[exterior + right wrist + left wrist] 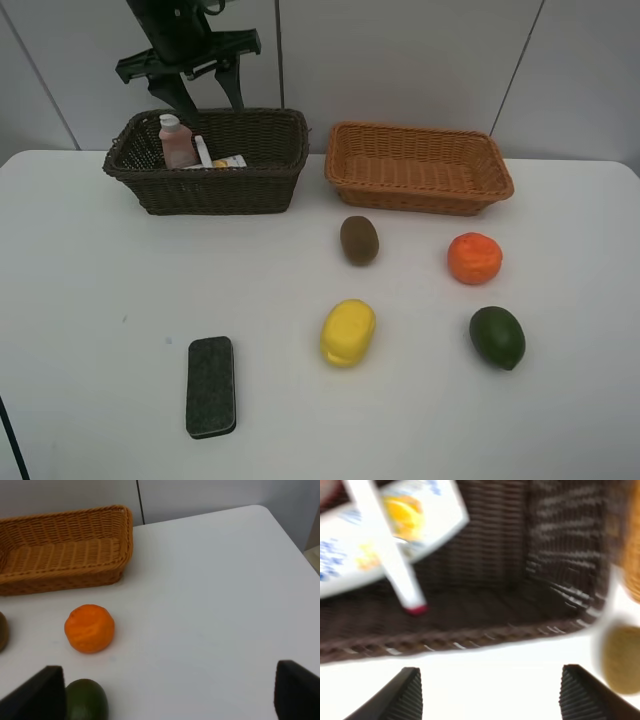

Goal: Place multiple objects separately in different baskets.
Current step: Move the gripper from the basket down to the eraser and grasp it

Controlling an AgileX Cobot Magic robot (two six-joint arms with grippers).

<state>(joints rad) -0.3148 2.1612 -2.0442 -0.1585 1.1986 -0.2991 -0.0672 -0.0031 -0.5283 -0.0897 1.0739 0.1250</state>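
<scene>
The dark brown basket at the back left holds the pink bottle upright, with the white-and-red marker and the white bottle lying beside it. My left gripper hangs open just above this basket, nothing between its fingers. In the left wrist view the marker lies across the white bottle below the open gripper. The orange-tan basket is empty. On the table lie the kiwi, orange, lemon, avocado and eraser. My right gripper is open over bare table beside the orange and avocado.
The two baskets stand side by side along the table's back edge, close to the grey wall. The white table ends in rounded corners at the right, seen in the right wrist view. The kiwi lies just in front of the orange-tan basket.
</scene>
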